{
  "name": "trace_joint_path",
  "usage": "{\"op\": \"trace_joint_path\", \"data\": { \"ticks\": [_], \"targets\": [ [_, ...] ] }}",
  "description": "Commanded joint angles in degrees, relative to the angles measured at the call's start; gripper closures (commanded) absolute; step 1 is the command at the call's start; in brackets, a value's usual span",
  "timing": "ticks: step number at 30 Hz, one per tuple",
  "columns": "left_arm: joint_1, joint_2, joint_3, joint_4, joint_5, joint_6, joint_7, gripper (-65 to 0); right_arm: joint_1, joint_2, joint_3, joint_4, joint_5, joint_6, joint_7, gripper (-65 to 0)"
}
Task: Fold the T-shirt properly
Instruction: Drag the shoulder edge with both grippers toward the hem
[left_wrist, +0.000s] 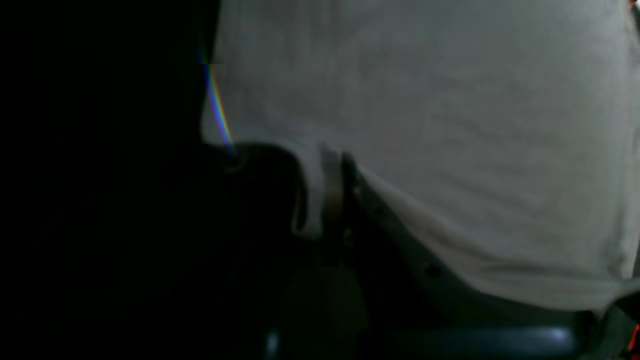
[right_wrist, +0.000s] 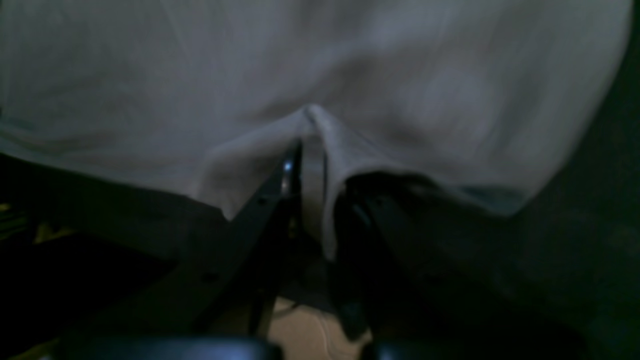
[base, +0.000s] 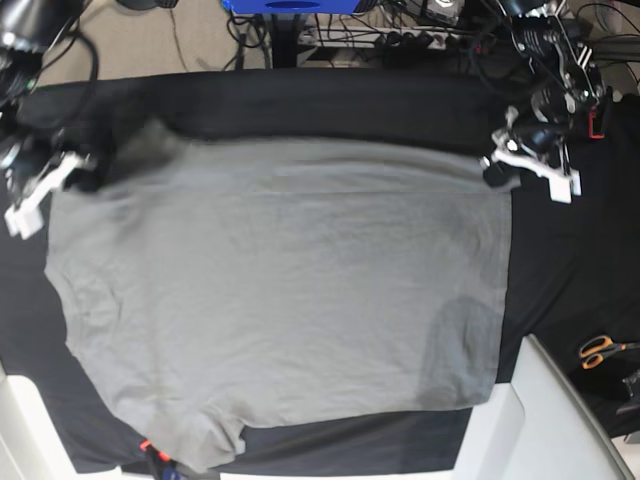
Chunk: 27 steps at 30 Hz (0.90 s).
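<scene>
Across the black cloth (base: 300, 105) that covers the table lies one grey T-shirt (base: 280, 290), spread flat with its long axis running from nine to three o'clock in the base view, and one pair of scissors (base: 600, 350) sits at about four o'clock. I have two grippers, both at the shirt's upper edge: my left gripper (base: 497, 166) at two o'clock, my right gripper (base: 82, 172) at ten o'clock. Each is clamped tight on a pinch of the T-shirt's edge, the cloth stretching away from my jaws.

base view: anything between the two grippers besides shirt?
No. Base view shows only the T-shirt, its far edge stretched from the right gripper to the left gripper, with black cloth beyond.
</scene>
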Motion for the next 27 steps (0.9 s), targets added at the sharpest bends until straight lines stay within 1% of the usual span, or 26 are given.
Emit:
{"op": "trace_joint_path", "data": {
  "ticks": [1,4,6,8,12,14,18,20,22,24,27],
  "targets": [
    [-1.0,-0.6,-0.1,0.9,-1.1,0.0,-0.7,0.0,1.7,1.1,0.2,-1.3,0.7,0.3,-0.1,-0.6],
    [-2.5,-0.8,3.1,0.9,-1.1,0.1,-0.7,0.0,5.1,3.3,0.2,-7.4,0.7,0.3,0.4,-0.6],
    [-3.3,-0.8,4.6,0.9,-1.1,1.6,-0.7,0.0,7.0,4.3,0.1,-10.1,0.7,0.3,1.1,-0.6],
    [-4.3,-0.8,5.0,0.9,-1.1,2.7,-0.7,0.0,8.8,5.0,0.0,-12.2,0.7,0.3,2.0,-0.6],
    [-6.4,-0.8,5.8,-0.8,-1.1,2.7,-0.7,0.0,12.8,7.1,-2.9,-16.4,0.7,0.3,2.4,-0.6],
    [-7.4,-0.8,5.7,-2.5,-1.1,2.8,-0.7,0.0,14.3,7.3,-4.2,-17.9,0.7,0.3,2.5,-0.6],
    [-9.1,-0.8,5.6,-4.5,-1.0,2.8,-1.1,0.0,16.8,7.7,-4.5,-20.9,0.7,0.3,4.6,-0.6],
    [-9.9,-1.5,5.7,-4.8,-1.0,2.8,-1.1,0.0,18.2,7.8,-4.5,-22.8,0.6,0.3,5.0,-0.6],
    [-10.8,-1.8,5.7,-4.8,-1.0,2.8,-0.9,0.0,19.1,8.6,-4.8,-24.2,0.6,0.3,5.1,-0.6],
    [-11.8,-2.5,5.7,-4.8,-0.7,2.8,-0.8,0.0,20.4,8.8,-7.0,-25.4,0.6,0.3,5.6,-0.6],
    [-13.5,-2.9,5.8,-4.8,2.7,2.8,-0.8,0.0,21.1,8.9,-10.6,-26.1,0.6,0.3,8.2,-0.6]
  ]
}}
